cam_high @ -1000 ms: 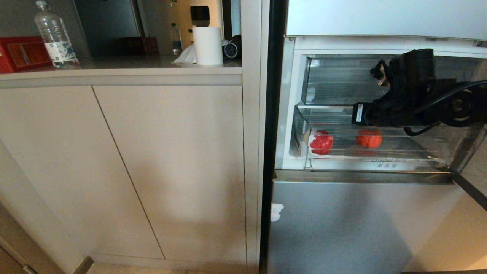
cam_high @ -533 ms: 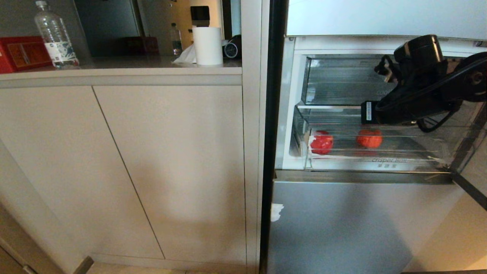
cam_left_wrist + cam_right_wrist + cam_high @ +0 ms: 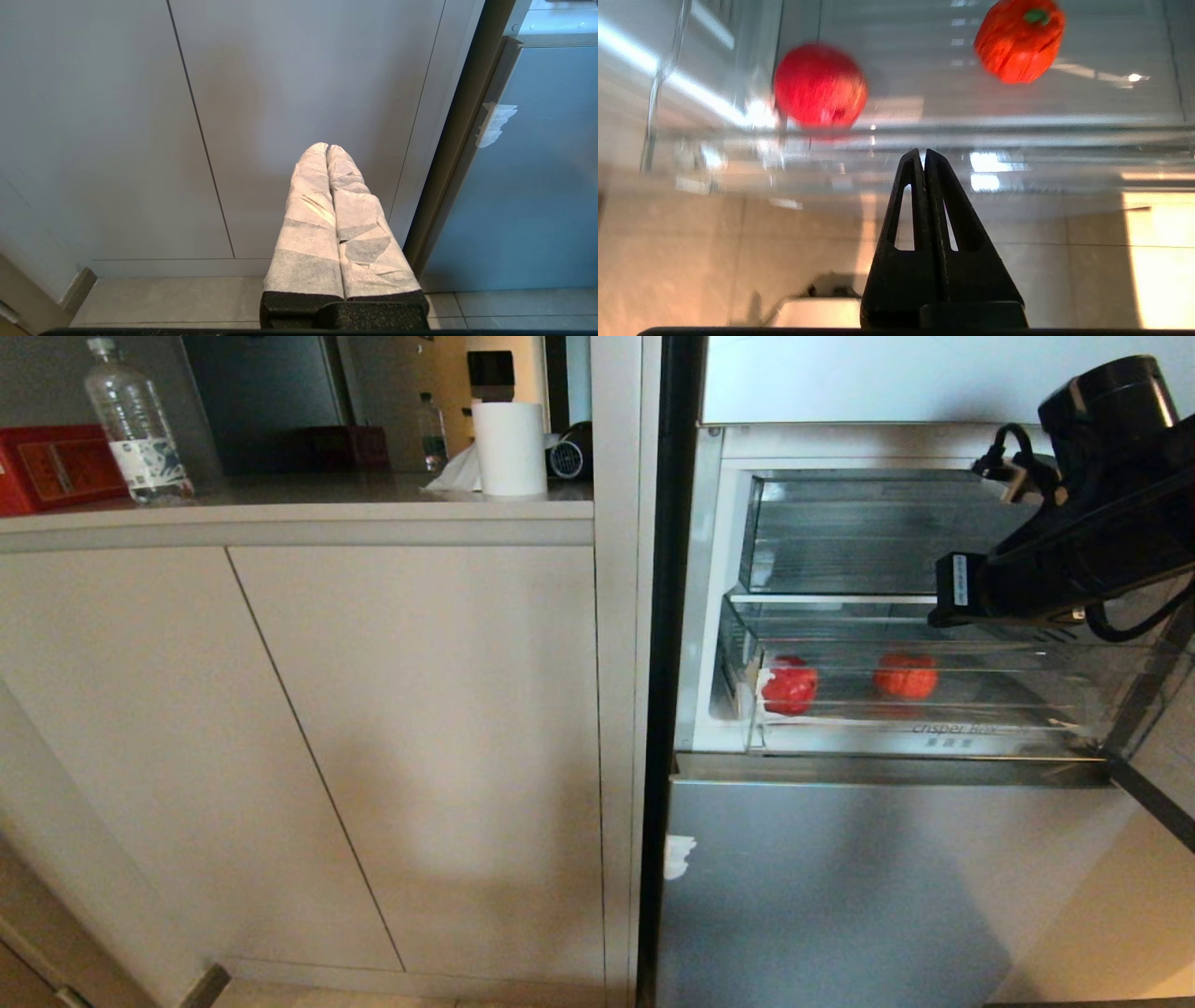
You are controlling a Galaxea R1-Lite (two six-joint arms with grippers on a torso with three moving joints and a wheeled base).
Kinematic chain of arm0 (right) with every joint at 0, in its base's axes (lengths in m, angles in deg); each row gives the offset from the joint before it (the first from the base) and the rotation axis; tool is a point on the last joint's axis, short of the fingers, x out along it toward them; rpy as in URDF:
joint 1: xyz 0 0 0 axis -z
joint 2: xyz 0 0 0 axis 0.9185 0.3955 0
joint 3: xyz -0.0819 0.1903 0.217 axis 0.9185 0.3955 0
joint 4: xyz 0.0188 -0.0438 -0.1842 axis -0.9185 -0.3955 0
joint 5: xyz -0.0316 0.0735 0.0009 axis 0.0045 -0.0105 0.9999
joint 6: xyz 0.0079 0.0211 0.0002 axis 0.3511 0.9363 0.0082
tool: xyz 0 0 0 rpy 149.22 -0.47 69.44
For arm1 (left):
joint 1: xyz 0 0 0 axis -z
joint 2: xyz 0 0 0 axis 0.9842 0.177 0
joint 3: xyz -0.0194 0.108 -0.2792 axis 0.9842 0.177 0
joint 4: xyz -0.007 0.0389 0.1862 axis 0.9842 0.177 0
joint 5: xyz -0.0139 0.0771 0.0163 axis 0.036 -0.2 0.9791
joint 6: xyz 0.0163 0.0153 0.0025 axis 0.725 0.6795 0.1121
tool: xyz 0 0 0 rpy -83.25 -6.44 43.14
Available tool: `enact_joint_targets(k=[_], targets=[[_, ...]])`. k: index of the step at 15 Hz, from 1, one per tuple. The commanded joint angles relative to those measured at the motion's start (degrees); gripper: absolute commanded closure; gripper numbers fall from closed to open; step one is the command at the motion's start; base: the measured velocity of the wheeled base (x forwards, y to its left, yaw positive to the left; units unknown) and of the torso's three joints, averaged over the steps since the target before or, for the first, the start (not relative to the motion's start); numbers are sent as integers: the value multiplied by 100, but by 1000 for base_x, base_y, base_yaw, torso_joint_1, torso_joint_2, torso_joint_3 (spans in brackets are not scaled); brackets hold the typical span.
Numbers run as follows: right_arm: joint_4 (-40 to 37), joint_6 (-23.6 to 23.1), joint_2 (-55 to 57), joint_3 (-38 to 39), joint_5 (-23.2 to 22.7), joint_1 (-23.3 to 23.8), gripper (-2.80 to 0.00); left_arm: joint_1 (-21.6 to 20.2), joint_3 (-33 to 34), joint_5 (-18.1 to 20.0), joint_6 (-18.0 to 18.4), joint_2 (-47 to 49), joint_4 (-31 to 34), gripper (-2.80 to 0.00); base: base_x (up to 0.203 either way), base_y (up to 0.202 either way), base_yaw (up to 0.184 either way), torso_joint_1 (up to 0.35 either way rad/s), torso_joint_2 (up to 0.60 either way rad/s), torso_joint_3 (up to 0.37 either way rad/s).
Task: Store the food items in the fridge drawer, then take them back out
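Both red food items sit inside the wide clear plastic fridge drawer (image 3: 934, 733) with the ribbed floor and grey lettering on its front: the round glossy red ball (image 3: 790, 686) near the drawer's left end, the crinkly orange-red, pepper-shaped packet with a green top (image 3: 906, 676) nearer the middle, the two well apart. I judge the storing half done and the taking-out half about to begin, with nothing lifted yet. My right gripper (image 3: 925, 156) hangs above the drawer's front edge with its black fingers pressed together and nothing between them, so before going in I would spread them wide, come over the front wall rather than through it, and drop straight onto one item. I would take the ball first, closing across its middle since a glossy sphere may roll on the ribs; the packet I would pinch gently so that it does not crumple and slip. The head view shows me the black right arm (image 3: 1074, 551) high at the fridge's right side, above the drawer, and how the drawer sits below a second clear bin (image 3: 840, 537), but it hides the fingertips. The right wrist view shows the closed tips and both items beyond the clear front wall. The left gripper (image 3: 327, 149), with its white-wrapped fingers together, is parked low facing the pale cabinet doors (image 3: 140, 116).
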Motion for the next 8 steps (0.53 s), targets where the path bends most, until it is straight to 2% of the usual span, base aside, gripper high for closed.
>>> enact_joint_targets(k=[1,8], targets=[[77,73,225,-116,17,33,0,0,9,-1,-2,9,-2,0,0,0,0,0,0,0],[473,298,786,-36,-10,77,0,0,9,-1,-1,0,-2,0,0,0,0,0,0,0]])
